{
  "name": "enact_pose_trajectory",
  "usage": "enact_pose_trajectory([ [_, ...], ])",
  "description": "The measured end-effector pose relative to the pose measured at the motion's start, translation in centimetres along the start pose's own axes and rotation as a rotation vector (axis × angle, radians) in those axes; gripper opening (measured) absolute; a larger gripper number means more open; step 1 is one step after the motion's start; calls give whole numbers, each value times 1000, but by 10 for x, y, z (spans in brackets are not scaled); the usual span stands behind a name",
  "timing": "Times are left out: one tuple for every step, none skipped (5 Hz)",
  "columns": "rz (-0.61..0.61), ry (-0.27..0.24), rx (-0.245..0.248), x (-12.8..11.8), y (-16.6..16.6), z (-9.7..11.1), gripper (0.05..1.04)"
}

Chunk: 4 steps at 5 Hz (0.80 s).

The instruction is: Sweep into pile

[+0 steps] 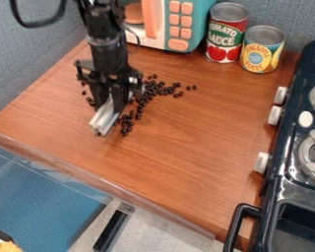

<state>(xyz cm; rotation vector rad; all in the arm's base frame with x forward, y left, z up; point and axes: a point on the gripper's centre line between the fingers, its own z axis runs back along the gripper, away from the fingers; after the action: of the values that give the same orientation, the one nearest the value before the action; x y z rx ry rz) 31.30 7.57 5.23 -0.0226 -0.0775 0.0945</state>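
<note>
Brown counter (200,142): dark beads (161,91) on both sides of the pincer (110,105).

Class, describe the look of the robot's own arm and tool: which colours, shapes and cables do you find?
The arm is black, built of narrow, blocky segments with bulkier joints. A thick black cable loops out at its upper left, and a thin dark wire curves along its other side. The tool is also black, with a wide, angular, jagged-edged body.

Dark beads (142,98) lie scattered on wood (180,152) beside a slanted white tool (105,117).
</note>
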Motion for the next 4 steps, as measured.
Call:
enact_pose_trajectory([
  [0, -42, -86, -2, -16, 30, 359],
  [2, -72, -140, 6, -44, 48, 359],
  [-49, -56, -98, 11, -87, 32, 359],
  [-40, -30, -53, 23, -110, 12, 359],
])
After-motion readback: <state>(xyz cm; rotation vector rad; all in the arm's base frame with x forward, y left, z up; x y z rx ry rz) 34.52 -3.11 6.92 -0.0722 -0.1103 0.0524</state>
